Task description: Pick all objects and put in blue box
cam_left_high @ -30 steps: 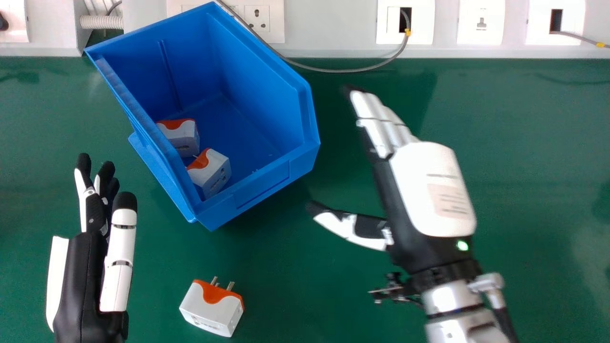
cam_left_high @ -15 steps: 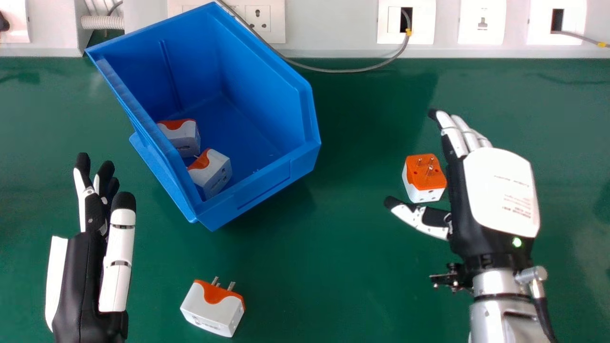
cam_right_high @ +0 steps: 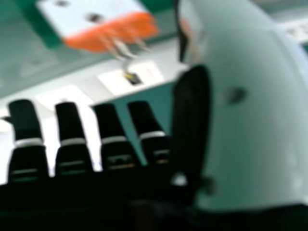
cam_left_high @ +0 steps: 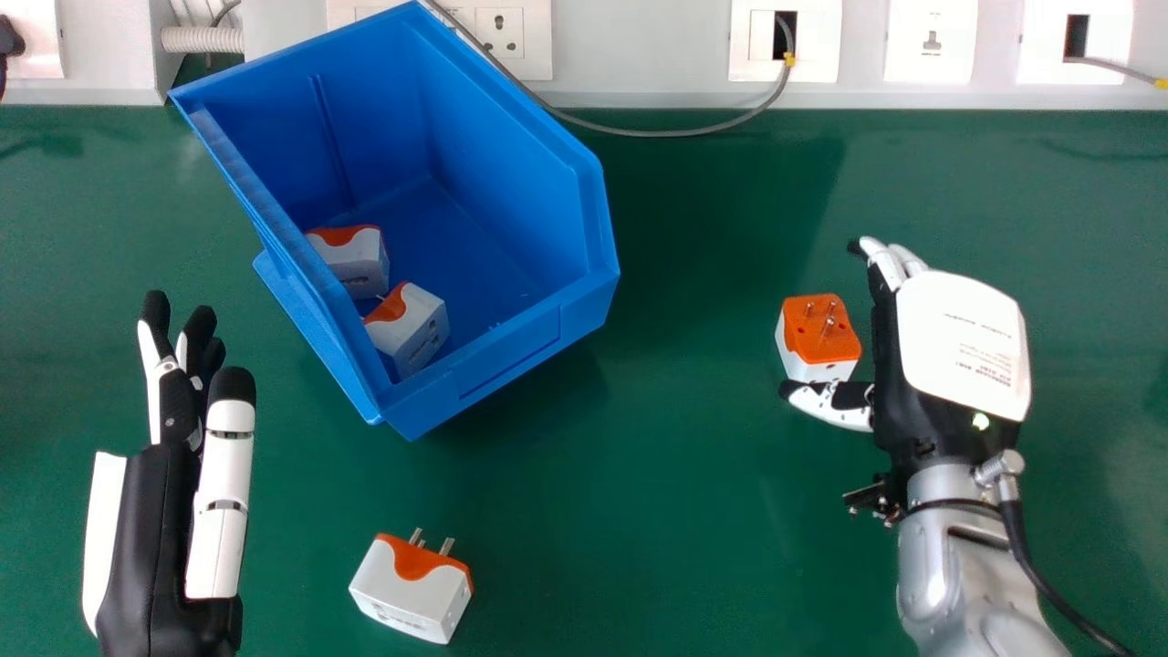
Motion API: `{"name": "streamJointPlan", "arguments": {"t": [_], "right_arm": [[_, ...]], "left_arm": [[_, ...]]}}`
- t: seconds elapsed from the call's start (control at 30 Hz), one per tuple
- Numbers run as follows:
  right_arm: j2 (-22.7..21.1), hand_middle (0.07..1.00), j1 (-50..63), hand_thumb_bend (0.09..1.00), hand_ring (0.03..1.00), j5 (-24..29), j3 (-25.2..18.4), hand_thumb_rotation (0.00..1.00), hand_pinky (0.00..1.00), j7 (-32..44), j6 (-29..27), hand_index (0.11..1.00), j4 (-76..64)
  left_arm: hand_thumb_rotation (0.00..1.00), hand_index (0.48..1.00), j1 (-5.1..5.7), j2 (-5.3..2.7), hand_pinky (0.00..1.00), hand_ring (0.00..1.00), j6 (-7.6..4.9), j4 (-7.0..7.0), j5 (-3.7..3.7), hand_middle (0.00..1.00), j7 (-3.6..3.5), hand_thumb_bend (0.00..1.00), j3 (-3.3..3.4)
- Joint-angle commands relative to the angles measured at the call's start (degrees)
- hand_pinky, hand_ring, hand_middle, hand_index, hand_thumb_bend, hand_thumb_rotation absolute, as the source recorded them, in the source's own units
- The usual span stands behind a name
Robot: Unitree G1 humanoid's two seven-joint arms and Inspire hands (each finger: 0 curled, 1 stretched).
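In the head view my right hand (cam_left_high: 958, 338) is open, palm toward a white and orange adapter (cam_left_high: 819, 336) with its pins up; the thumb lies along the adapter's near side. The right hand view shows that adapter (cam_right_high: 101, 21) near my right hand (cam_right_high: 115, 139), not gripped. A second adapter (cam_left_high: 412, 589) rests on the table at the front, right of my open left hand (cam_left_high: 173, 511). Inside the blue box (cam_left_high: 511, 351) lie two more adapters, one (cam_left_high: 354, 260) behind the other (cam_left_high: 411, 328).
The green table (cam_left_high: 675, 511) spreads around the box. At the back runs a white wall trunking (cam_left_high: 639, 55) with sockets, and a grey cable (cam_left_high: 675, 133) loops down from it onto the table beside the box.
My right hand has moved right and toward the near side, away from the box, bringing the right-hand adapter into sight; its thumb has come close to that adapter. The left hand is nearly still.
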Motion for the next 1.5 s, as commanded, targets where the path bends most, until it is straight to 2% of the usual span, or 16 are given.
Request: {"name": "streamJointPlan", "arguments": {"t": [0.0,0.1,0.27,0.47,0.57,0.63,0.73,0.93,1.0,1.07,1.17,1.23,1.33,1.4,1.47], "right_arm": [[-0.09,0.846,-3.5,0.564,0.803,0.55,0.63,0.26,0.68,0.49,0.4,0.83,1.84],[-0.27,0.85,-5.52,0.553,0.807,0.56,1.72,0.28,0.68,1.53,1.14,0.836,4.71],[0.08,0.848,-8.25,0.556,0.806,1.53,3.01,0.27,0.69,3.08,1.85,0.836,8.44],[0.72,0.842,-11.14,0.568,0.803,2.23,4.75,0.27,0.68,3.61,2.37,0.83,12.54],[0.8,0.838,-12.17,0.563,0.799,2.13,5.74,0.29,0.67,3.54,2.5,0.826,13.99],[0.81,0.832,-12.74,0.567,0.792,2.13,6.23,0.3,0.66,3.33,2.35,0.819,14.78],[0.48,0.833,-13.26,0.556,0.793,2.25,6.8,0.29,0.66,3.19,1.4,0.821,15.44],[-0.49,0.845,-14.37,0.534,0.805,2.05,8.23,0.29,0.68,4.3,0.77,0.831,16.37],[-0.81,0.852,-14.74,0.517,0.816,2.24,8.47,0.29,0.69,5.05,0.75,0.838,16.66],[-1.18,0.855,-15.01,0.51,0.821,2.51,8.55,0.29,0.7,5.11,0.26,0.84,17.23],[-1.56,0.857,-15.51,0.502,0.824,3.04,8.64,0.29,0.71,5.21,-0.52,0.843,18.41],[-1.63,0.851,-15.79,0.506,0.819,3.59,8.5,0.27,0.7,4.9,-1.17,0.837,19.21],[-1.69,0.841,-16.21,0.513,0.811,4.45,8.44,0.23,0.7,4.27,-2.18,0.825,20.57],[-1.59,0.828,-16.56,0.508,0.794,5.34,8.04,0.18,0.69,3.78,-3.22,0.811,21.79],[-1.22,0.787,-17.15,0.499,0.739,6.97,7.27,0.08,0.64,4.12,-3.86,0.777,23.17]], "left_arm": [[0.94,1.0,0.15,0.38,1.0,1.0,-0.57,-1.23,-0.64,1.0,-0.23,0.28,0.22],[0.94,1.0,0.46,0.45,1.0,1.0,-0.39,-1.55,-0.03,1.0,-0.17,0.3,0.3],[0.93,1.0,0.85,0.28,1.0,1.0,-0.3,-2.04,-0.36,1.0,-0.26,0.3,0.29],[0.93,1.0,1.13,0.43,1.0,1.0,-0.06,-2.32,0.36,1.0,-0.02,0.32,0.33],[0.93,1.0,1.64,0.36,1.0,1.0,0.64,-3.33,0.42,1.0,-0.04,0.33,0.14],[0.93,1.0,1.93,0.4,1.0,1.0,1.05,-3.83,0.15,1.0,-0.22,0.34,0.09],[0.93,1.0,2.31,0.54,1.0,1.0,1.24,-4.4,0.15,1.0,-0.45,0.33,0.08],[0.94,1.0,2.64,0.28,1.0,1.0,1.8,-5.26,0.15,1.0,-0.3,0.33,0.03],[0.94,1.0,2.85,0.26,1.0,1.0,2.15,-5.55,-0.18,1.0,-0.44,0.32,0.02],[0.94,1.0,3.06,0.42,1.0,1.0,2.51,-5.85,0.05,1.0,-0.44,0.33,0.09],[0.94,1.0,3.0,0.44,1.0,1.0,1.83,-5.48,0.06,1.0,-0.46,0.31,0.33],[0.94,1.0,2.93,0.54,1.0,1.0,1.59,-5.3,0.21,1.0,-0.42,0.29,0.52],[0.94,1.0,3.26,0.66,1.0,1.0,2.18,-5.84,0.37,1.0,-0.36,0.3,0.71],[0.94,1.0,3.57,0.7,1.0,1.0,2.55,-6.41,-0.01,1.0,-0.52,0.31,0.79],[0.94,1.0,3.85,0.75,1.0,1.0,2.87,-7.05,-0.4,1.0,-0.72,0.31,0.86]]}}
